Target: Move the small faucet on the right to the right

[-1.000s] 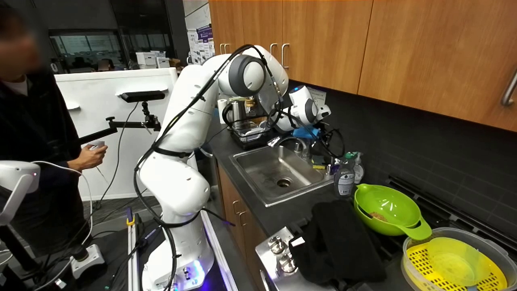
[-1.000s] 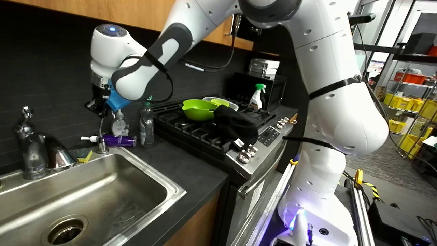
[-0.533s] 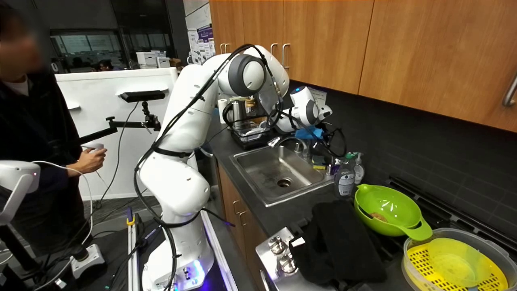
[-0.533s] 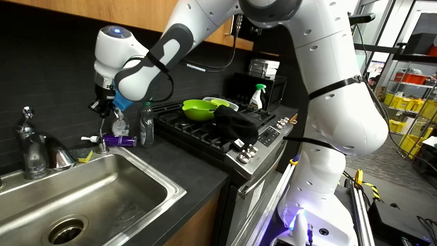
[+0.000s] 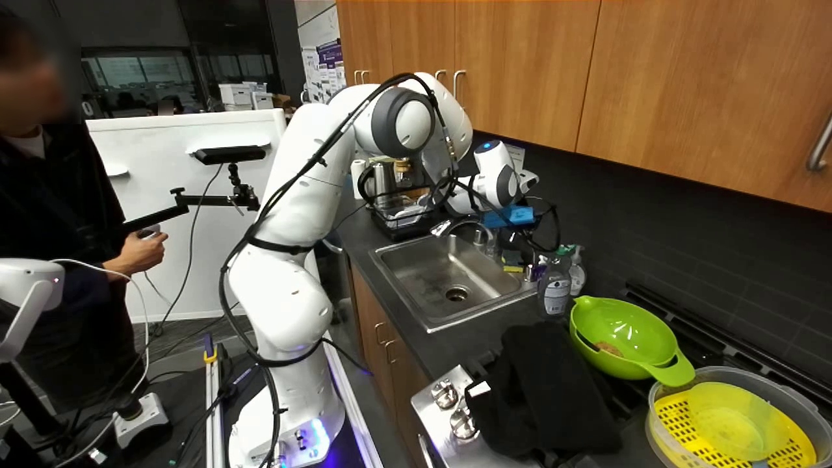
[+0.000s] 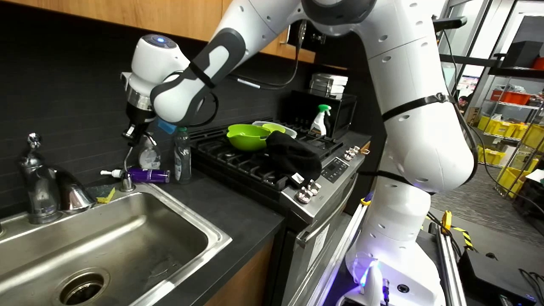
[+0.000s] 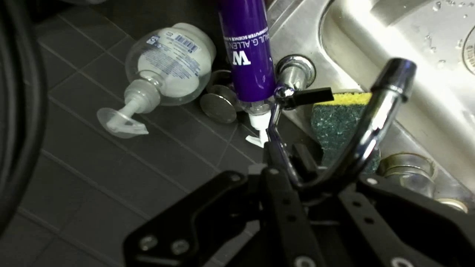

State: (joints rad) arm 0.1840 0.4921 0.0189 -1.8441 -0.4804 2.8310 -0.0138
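The small faucet is a thin chrome tube. In the wrist view its neck rises from a base by the sink corner and bends over into a thicker curved spout [image 7: 371, 141] with a dark tip. In an exterior view its thin neck [image 6: 126, 159] stands behind the sink. My gripper [image 7: 287, 154] has its fingers on either side of the neck, close against it near the bend, and looks shut on it. In an exterior view the gripper [image 6: 133, 142] is at the faucet's top, and the spout end shows just to its right. The other exterior view mostly hides the gripper behind cables.
A purple bottle [image 7: 248, 63] lies against the faucet base. A clear soap pump [image 7: 170, 63] and a dish-soap bottle [image 6: 182, 157] stand to the right. A sponge [image 7: 336, 126], the main faucet [image 6: 40, 182] and the sink rim [image 6: 221, 238] are close by. Cabinets hang above.
In both exterior views the wrist and gripper have moved to the right. The faucet's upper neck shifts slightly right with it, and the spout end now shows right of the gripper.
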